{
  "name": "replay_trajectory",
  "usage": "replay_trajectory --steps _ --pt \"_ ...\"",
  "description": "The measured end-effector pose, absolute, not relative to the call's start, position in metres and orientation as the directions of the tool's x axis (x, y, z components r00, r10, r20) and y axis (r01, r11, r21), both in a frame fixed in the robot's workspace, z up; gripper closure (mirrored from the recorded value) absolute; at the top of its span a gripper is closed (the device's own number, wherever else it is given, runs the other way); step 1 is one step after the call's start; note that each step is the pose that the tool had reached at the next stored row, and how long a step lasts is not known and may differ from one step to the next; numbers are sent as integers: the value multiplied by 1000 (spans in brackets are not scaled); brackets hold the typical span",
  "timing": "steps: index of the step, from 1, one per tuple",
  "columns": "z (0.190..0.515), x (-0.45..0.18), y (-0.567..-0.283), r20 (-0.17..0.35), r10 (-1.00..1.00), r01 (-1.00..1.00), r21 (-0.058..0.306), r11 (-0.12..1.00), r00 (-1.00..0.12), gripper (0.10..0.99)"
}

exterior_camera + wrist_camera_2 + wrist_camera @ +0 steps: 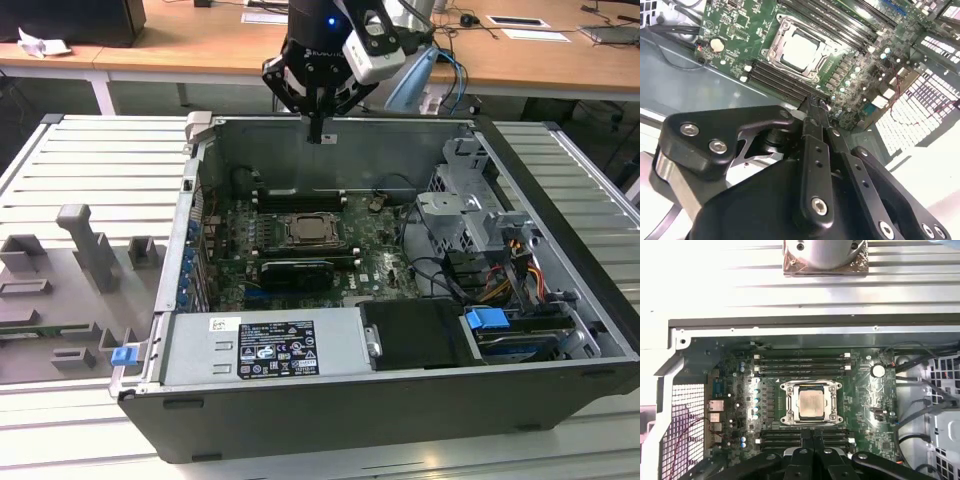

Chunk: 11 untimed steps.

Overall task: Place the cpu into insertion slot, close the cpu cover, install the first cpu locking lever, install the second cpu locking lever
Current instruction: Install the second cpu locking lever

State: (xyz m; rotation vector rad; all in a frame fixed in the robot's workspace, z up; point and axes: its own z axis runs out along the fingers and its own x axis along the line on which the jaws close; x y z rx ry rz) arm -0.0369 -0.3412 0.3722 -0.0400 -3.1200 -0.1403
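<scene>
The cpu (810, 403) is a pale silver square lying flat in the insertion slot (288, 240) at the middle of the green board. The cpu cover (789, 412), a thin metal frame, lies down around the chip's face. In the second wrist view, the cpu (799, 50) and cover (776, 54) sit beyond my fingertips. My gripper (316, 132) hangs above the case's back wall, well above the socket and touching nothing. It is shut, fingers (808, 440) pressed together with nothing between them. In the exterior view, the cpu (312, 230) sits below and in front of the gripper.
Long memory slots (802, 364) flank the socket. A black card (295, 272) lies in front of it, and a power supply (265, 345) fills the case's near side. A drive cage and cables (480, 250) crowd the exterior view's right. Grey fixtures (90, 250) stand outside the case.
</scene>
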Motion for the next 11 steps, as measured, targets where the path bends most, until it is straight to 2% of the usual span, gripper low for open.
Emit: replay_trajectory --steps 11 --pt "372 -37 -341 19 25 26 89 996 -1000 980"
